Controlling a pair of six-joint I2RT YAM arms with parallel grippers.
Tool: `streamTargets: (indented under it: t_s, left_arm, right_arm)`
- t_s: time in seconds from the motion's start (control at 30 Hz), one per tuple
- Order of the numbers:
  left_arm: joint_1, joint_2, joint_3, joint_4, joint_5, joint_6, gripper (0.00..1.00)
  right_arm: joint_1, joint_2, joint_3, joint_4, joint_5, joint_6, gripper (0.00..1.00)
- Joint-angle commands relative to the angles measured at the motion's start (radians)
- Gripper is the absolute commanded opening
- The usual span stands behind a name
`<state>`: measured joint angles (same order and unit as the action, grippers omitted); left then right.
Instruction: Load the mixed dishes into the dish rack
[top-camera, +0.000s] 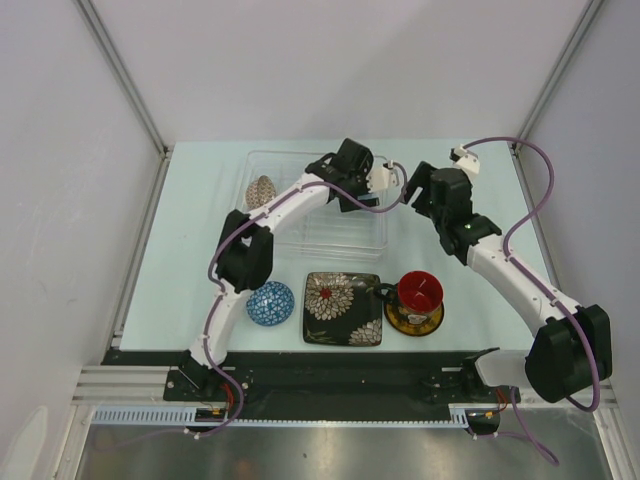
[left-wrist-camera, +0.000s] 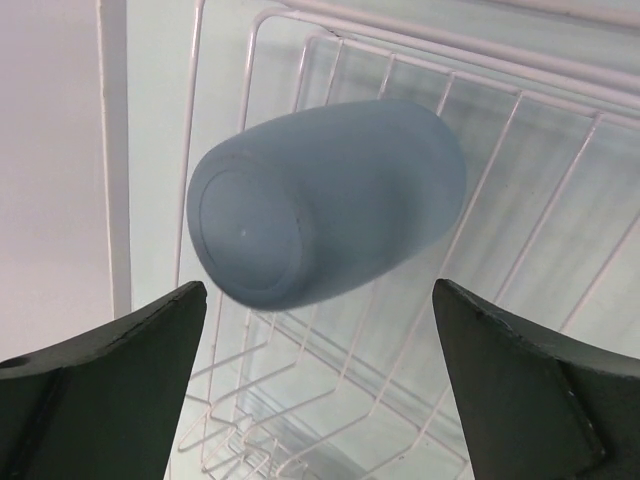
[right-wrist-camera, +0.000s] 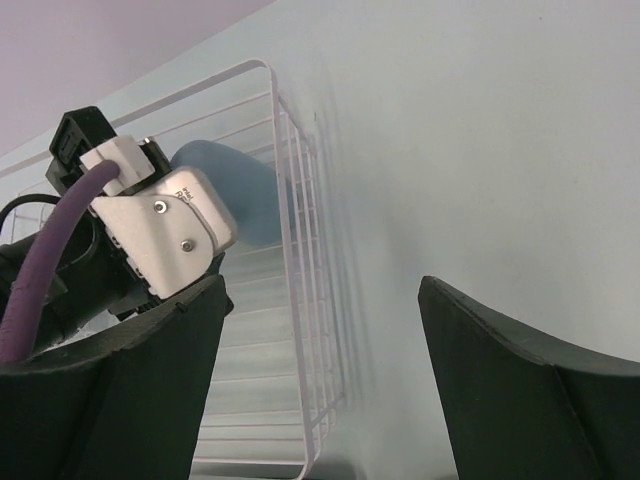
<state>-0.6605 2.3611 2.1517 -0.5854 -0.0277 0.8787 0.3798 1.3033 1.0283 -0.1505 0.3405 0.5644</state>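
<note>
Pale table (top-camera: 185, 220): pale blue cup (left-wrist-camera: 320, 205) on its side, apparently resting in dish rack (left-wrist-camera: 540, 180); left gripper (left-wrist-camera: 318, 295) open before it; right gripper (right-wrist-camera: 320, 285) spread, empty, beside rack.

The left arm (top-camera: 290, 205) crosses above the dish rack (top-camera: 340, 235), and the left gripper (left-wrist-camera: 320, 285) spreads wide over a pale blue cup (left-wrist-camera: 330, 200) lying at the rack's right end. A beige bowl (top-camera: 262, 190) sits at the left end. The right gripper (right-wrist-camera: 323, 280), jaws apart, hangs just right of the rack. Bare surface (top-camera: 190, 230) lies left of the rack.
</note>
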Motion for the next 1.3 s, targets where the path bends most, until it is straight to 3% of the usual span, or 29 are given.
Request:
streamTargets:
  t_s: [0.0, 0.3, 0.43, 0.63, 0.67, 0.83, 0.97, 1.27]
  left_arm:
    - [-0.004, -0.126, -0.023, 0.013, -0.002, -0.038, 0.99]
    - [0.024, -0.284, 0.042, -0.082, 0.053, -0.173, 1.00]
    - [0.123, -0.448, -0.018, -0.152, 0.136, -0.306, 1.00]
    - [0.296, -0.860, -0.465, -0.214, 0.212, -0.357, 1.00]
    - [0.323, -0.905, -0.603, -0.229, 0.225, -0.356, 1.00]
    - [0.357, -1.227, -1.005, -0.296, 0.178, -0.314, 0.98]
    - [0.357, -1.313, -1.101, -0.352, 0.199, -0.343, 0.94]
    - [0.407, -1.254, -1.251, -0.347, 0.339, -0.353, 0.90]
  right_arm:
    - [0.013, -0.013, 0.009, 0.045, -0.001, -0.018, 0.84]
    - [0.013, -0.073, 0.009, -0.027, -0.012, -0.055, 0.85]
    - [0.042, -0.105, 0.009, -0.090, -0.038, -0.073, 0.85]
    - [0.125, -0.137, 0.009, -0.129, -0.083, -0.086, 0.84]
    - [0.163, -0.136, 0.009, -0.126, -0.083, -0.093, 0.84]
    - [0.232, -0.113, 0.009, -0.116, -0.074, -0.094, 0.84]
    - [0.251, -0.111, 0.009, -0.110, -0.063, -0.087, 0.84]
    - [0.265, -0.156, 0.009, -0.181, -0.003, -0.078, 0.84]
